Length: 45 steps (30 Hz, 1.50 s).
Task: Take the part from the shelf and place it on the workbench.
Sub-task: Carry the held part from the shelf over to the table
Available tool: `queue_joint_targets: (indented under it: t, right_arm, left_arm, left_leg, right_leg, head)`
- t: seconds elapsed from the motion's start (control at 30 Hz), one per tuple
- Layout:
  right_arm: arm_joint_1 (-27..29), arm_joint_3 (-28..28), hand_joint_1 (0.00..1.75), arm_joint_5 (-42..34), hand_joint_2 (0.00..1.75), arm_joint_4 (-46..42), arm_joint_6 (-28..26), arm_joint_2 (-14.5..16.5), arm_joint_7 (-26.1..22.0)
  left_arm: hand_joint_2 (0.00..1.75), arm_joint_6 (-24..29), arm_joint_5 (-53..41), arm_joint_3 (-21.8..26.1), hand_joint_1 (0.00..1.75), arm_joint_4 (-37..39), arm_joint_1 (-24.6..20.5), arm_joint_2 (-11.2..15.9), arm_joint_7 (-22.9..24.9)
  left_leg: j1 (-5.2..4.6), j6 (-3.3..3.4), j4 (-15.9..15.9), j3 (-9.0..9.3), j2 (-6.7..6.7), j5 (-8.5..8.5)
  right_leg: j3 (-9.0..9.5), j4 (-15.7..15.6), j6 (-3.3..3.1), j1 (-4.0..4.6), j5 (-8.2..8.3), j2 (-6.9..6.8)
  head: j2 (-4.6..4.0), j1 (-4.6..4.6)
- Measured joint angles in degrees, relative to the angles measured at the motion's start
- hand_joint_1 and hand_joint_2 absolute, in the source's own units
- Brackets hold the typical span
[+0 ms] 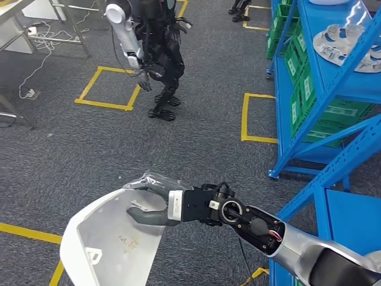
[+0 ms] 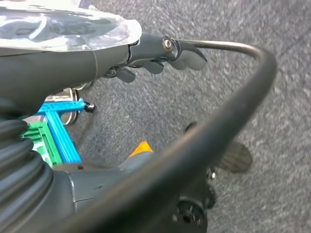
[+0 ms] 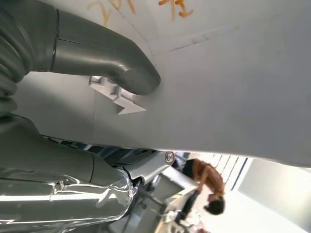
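The part is a large white curved panel (image 1: 108, 238) with orange writing on it, held low over the grey carpet at the lower left of the head view. My right hand (image 1: 152, 205) grips its far edge, reaching in from the lower right. In the right wrist view the grey thumb (image 3: 110, 63) presses on the panel's pale face (image 3: 227, 97), and the plastic-wrapped fingers (image 3: 73, 194) lie on the other side. My left hand (image 2: 157, 53) hangs over the carpet with its dark fingers stretched out and nothing in them.
A blue shelf (image 1: 314, 119) stands at the right with green bins (image 1: 299, 89) and another wrapped part (image 1: 346, 44) on top. Another humanoid robot (image 1: 152, 47) stands ahead by yellow floor tape (image 1: 108, 89). A person (image 3: 209, 184) shows beyond the panel.
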Motion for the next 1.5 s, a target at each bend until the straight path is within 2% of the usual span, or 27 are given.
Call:
queue_joint_targets:
  t: [0.07,0.1,0.17,0.23,0.3,0.37,0.43,0.47,0.53,0.6,0.67,0.7,0.73,0.8,0.83,0.9,0.97,1.03,1.1,1.13,1.2,1.23,1.27,1.33,1.4,1.47,1.5]
  right_arm:
    - [0.1,0.0,1.75,0.0,1.75,0.0,0.0,0.0,0.0]
    - [0.3,0.0,1.75,0.0,1.75,0.1,0.0,0.0,0.0]
    - [0.5,0.0,1.75,0.0,1.75,0.2,0.0,0.0,0.0]
    - [0.5,0.0,1.75,0.0,1.75,0.3,0.0,0.0,0.0]
    - [0.5,0.0,1.75,0.0,1.75,0.3,0.0,0.0,0.0]
    - [0.5,0.0,1.75,0.0,1.75,0.3,0.0,0.0,0.0]
    - [0.4,0.0,1.75,0.0,1.75,0.3,0.0,0.0,0.0]
    - [0.4,0.0,1.75,0.1,1.75,0.3,0.0,0.0,0.0]
    - [0.3,0.0,1.75,0.1,1.75,0.3,0.0,0.1,0.1]
    - [0.3,0.1,1.75,0.2,1.75,0.4,0.0,0.2,0.1]
    - [0.6,0.1,1.75,0.2,1.75,0.6,0.0,0.2,0.2]
    - [0.8,0.1,1.75,0.2,1.75,0.6,0.0,0.2,0.1]
    - [0.9,0.1,1.75,0.3,1.75,0.6,0.0,0.2,0.0]
    - [1.2,0.0,1.75,0.5,1.75,0.7,-0.2,0.2,-0.1]
    - [1.4,0.0,1.75,0.6,1.75,0.7,-0.4,0.2,-0.1]
    - [2.2,-0.2,1.75,1.0,1.75,0.6,-0.8,0.2,-0.2]
    - [3.0,-0.5,1.75,1.3,1.75,0.5,-0.9,0.2,-0.4]
    - [3.4,-0.7,1.75,1.4,1.75,0.3,-0.9,0.2,-0.5]
    - [3.7,-1.0,1.75,1.4,1.75,0.1,-0.9,0.1,-0.6]
    - [4.0,-1.1,1.75,1.5,1.75,0.1,-0.9,0.1,-0.6]
    - [4.5,-1.2,1.75,1.6,1.75,0.1,-0.7,0.1,-0.6]
    - [4.6,-1.2,1.75,1.6,1.75,0.1,-0.5,0.1,-0.7]
    - [4.5,-1.2,1.75,1.6,1.75,0.1,-0.3,0.1,-0.7]
    - [4.5,-1.3,1.75,1.6,1.75,0.1,0.1,0.1,-0.9]
    - [4.3,-1.4,1.75,1.5,1.75,0.2,0.5,0.1,-1.1]
    - [4.1,-1.4,1.75,1.5,1.75,0.3,0.9,0.2,-1.3]
    - [3.9,-1.4,1.75,1.4,1.75,0.3,1.2,0.3,-1.4]
  left_arm:
    - [1.75,0.0,-0.1,0.0,0.0,0.0,-0.1,0.0,0.0]
    - [1.75,0.0,-0.1,0.0,0.0,0.0,-0.1,0.0,0.0]
    - [1.75,-0.1,-0.1,0.0,0.0,0.0,-0.2,0.0,0.0]
    - [1.75,-0.1,-0.1,0.0,0.0,0.0,-0.1,-0.1,0.0]
    - [1.75,-0.1,-0.1,0.0,0.0,0.0,-0.2,-0.3,0.0]
    - [1.75,-0.1,-0.1,0.0,0.0,0.0,-0.2,-0.4,0.0]
    - [1.75,-0.1,-0.1,0.0,0.0,0.0,0.0,-0.2,0.1]
    - [1.75,-0.1,-0.2,0.0,0.0,0.0,0.1,-0.2,0.3]
    - [1.75,-0.1,-0.2,0.0,0.0,0.0,0.1,-0.1,0.7]
    - [1.75,-0.1,-0.3,0.0,0.0,0.0,-0.1,-0.3,0.9]
    - [1.75,-0.1,-0.4,0.0,0.0,0.0,-0.1,-0.4,1.0]
    - [1.75,-0.1,-0.5,0.0,0.0,0.0,0.0,-0.4,1.0]
    - [1.75,-0.1,-0.6,0.0,0.0,0.0,0.0,-0.4,1.1]
    - [1.75,-0.3,-1.2,0.0,0.0,0.0,0.1,-0.2,1.2]
    - [1.75,-0.5,-1.6,0.0,0.0,0.0,0.0,-0.1,1.3]
    - [1.75,-0.9,-2.3,0.0,0.0,0.0,-0.1,0.1,1.5]
    - [1.75,-1.1,-2.7,0.0,0.0,0.0,0.0,0.4,1.7]
    - [1.75,-1.1,-2.8,0.0,0.0,0.0,0.1,0.6,1.8]
    - [1.75,-1.0,-2.8,0.0,0.0,0.0,0.0,0.7,1.8]
    - [1.75,-0.9,-2.8,0.0,0.0,0.0,-0.1,0.6,1.9]
    - [1.75,-0.8,-2.8,0.0,0.0,0.0,-0.1,0.5,2.2]
    - [1.75,-0.7,-2.8,0.0,0.0,0.0,-0.1,0.5,2.5]
    - [1.75,-0.5,-2.7,0.0,0.0,0.0,-0.1,0.4,2.8]
    - [1.75,-0.2,-2.5,0.0,0.0,0.0,-0.2,0.1,3.2]
    - [1.75,0.0,-2.3,0.0,0.0,0.0,-0.3,-0.1,3.4]
    - [1.75,0.2,-2.1,0.0,0.0,0.0,-0.2,-0.1,3.4]
    - [1.75,0.3,-2.0,0.0,0.0,0.0,0.0,-0.1,3.4]
  left_leg:
    - [0.07,0.62,-0.1,0.31,-1.04,-0.12]
    - [-0.02,0.82,-0.1,0.39,-1.67,-0.19]
    - [-0.23,0.98,0.0,0.63,-3.17,-0.34]
    - [-0.41,0.98,0.0,1.11,-4.88,-0.54]
    - [-0.45,0.79,0.1,1.41,-6.5,-0.76]
    - [-0.27,0.31,0.2,1.09,-7.86,-0.77]
    - [-0.13,-0.42,0.0,0.76,-9.08,-0.58]
    - [-0.18,-0.76,0.1,0.67,-8.73,-0.71]
    - [-0.45,-1.29,3.2,-0.88,-5.82,-2.51]
    - [-0.21,-1.78,11.1,-5.24,-2.48,-6.03]
    - [0.23,-2.28,17.3,-8.99,-1.43,-7.58]
    - [0.42,-2.49,17.2,-9.18,-1.23,-6.69]
    - [0.56,-2.62,14.3,-7.88,-0.86,-4.75]
    - [0.54,-2.65,5.5,-3.27,1.16,-0.72]
    - [0.39,-2.4,2.1,-1.5,2.0,0.41]
    - [-0.03,-1.64,-0.2,-0.34,2.31,0.55]
    - [-0.06,-0.82,-0.1,-0.27,1.0,0.41]
    - [0.14,-0.07,-0.2,0.13,-0.02,0.3]
    - [0.21,0.49,-0.3,0.37,-1.07,0.2]
    - [0.13,0.65,-0.3,0.4,-1.73,0.16]
    - [-0.03,0.76,-0.3,0.52,-3.25,0.1]
    - [-0.08,0.74,-0.3,0.64,-4.04,0.06]
    - [-0.1,0.68,-0.3,0.8,-4.84,0.01]
    - [-0.12,0.45,-0.1,0.86,-6.37,-0.09]
    - [0.01,-0.06,0.0,0.35,-7.75,0.01]
    - [0.2,-0.87,-0.1,-0.19,-9.13,0.37]
    - [0.18,-1.24,0.1,-0.4,-9.03,0.29]
  right_leg:
    - [-3.52,7.5,0.18,-0.06,-3.71,2.74]
    - [-5.8,12.0,0.18,0.0,-5.42,3.32]
    - [-8.63,16.7,0.04,0.11,-5.96,3.69]
    - [-6.98,11.6,-0.52,0.21,-1.69,4.32]
    - [-3.51,2.9,-1.25,0.23,2.77,6.71]
    - [-1.55,-1.1,-1.52,0.28,3.7,8.36]
    - [-0.84,-1.8,-1.63,0.25,3.53,7.53]
    - [-0.58,-2.2,-1.83,0.11,3.66,6.85]
    - [-0.05,-3.0,-2.24,-0.25,3.92,5.38]
    - [0.06,-3.2,-2.48,-0.18,3.87,3.75]
    - [0.06,-3.2,-2.51,-0.13,3.65,2.05]
    - [0.12,-3.2,-2.44,-0.18,3.52,1.31]
    - [0.26,-3.2,-2.29,-0.24,3.35,0.69]
    - [0.69,-3.1,-1.8,-0.25,2.94,-0.4]
    - [0.91,-3.1,-1.49,-0.13,2.7,-0.88]
    - [1.3,-3.1,-0.89,0.18,2.28,-1.71]
    - [1.68,-3.1,-0.23,0.04,1.78,-2.27]
    - [0.97,-0.7,0.27,-0.26,-0.05,-0.43]
    - [-2.35,6.7,0.35,-0.27,-3.78,2.45]
    - [-4.64,11.2,0.3,-0.19,-5.5,3.15]
    - [-7.57,16.1,0.08,-0.01,-6.16,3.67]
    - [-7.45,15.1,-0.12,0.03,-4.7,3.81]
    - [-6.18,11.6,-0.4,0.05,-2.23,4.28]
    - [-2.94,3.1,-0.98,-0.06,2.21,7.22]
    - [-1.19,-1.4,-1.19,-0.14,3.4,9.45]
    - [-0.64,-1.9,-1.35,-0.1,3.16,8.69]
    - [-0.32,-2.1,-1.59,-0.18,3.29,7.91]
  head:
    - [0.0,0.34]
    - [0.0,0.52]
    - [0.0,0.71]
    - [0.0,0.86]
    - [0.0,0.91]
    - [0.0,0.85]
    - [0.0,0.87]
    - [0.0,0.88]
    - [0.0,0.31]
    - [0.0,-0.27]
    - [0.0,-0.35]
    - [0.0,-0.36]
    - [0.0,-0.37]
    - [0.0,-0.43]
    - [0.0,-0.45]
    - [0.0,-0.3]
    - [0.0,-0.07]
    - [0.0,0.09]
    - [0.0,0.37]
    - [0.0,0.54]
    - [0.0,0.83]
    - [0.0,0.94]
    - [0.0,1.04]
    - [0.0,1.19]
    - [0.0,1.17]
    - [0.0,1.24]
    - [0.0,1.27]
